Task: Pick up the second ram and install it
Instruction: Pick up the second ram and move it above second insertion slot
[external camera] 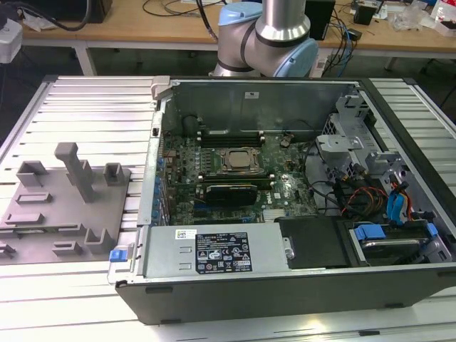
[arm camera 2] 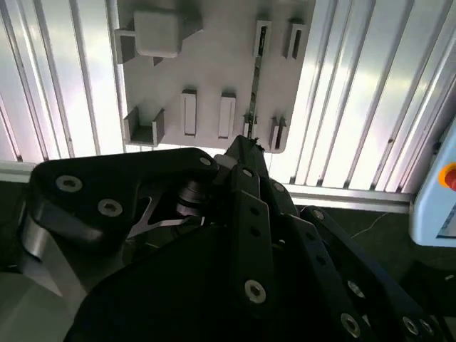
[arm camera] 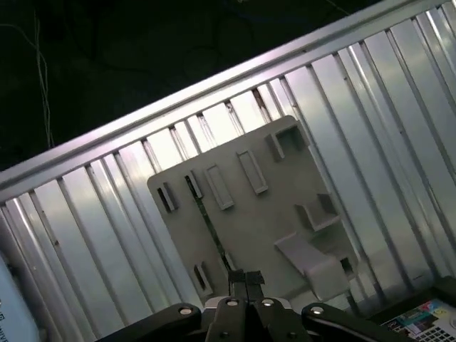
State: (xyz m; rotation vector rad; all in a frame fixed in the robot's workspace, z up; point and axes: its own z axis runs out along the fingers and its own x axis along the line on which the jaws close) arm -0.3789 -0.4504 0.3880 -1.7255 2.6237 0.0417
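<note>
In the first wrist view the hand [arm camera: 246, 276] hangs closed and empty, its jaws pressed together, well above the grey fixture plate [arm camera: 263, 221]. The second ram [arm camera: 210, 222] stands on edge in that plate's slots, on the ribbed metal surface [arm camera: 92, 235]

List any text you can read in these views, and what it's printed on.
Nothing can be read.
Black label on the power supply cover: print too small to read.
White sticker beside it: unreadable.
Label corner in the first wrist view: unreadable.
</note>
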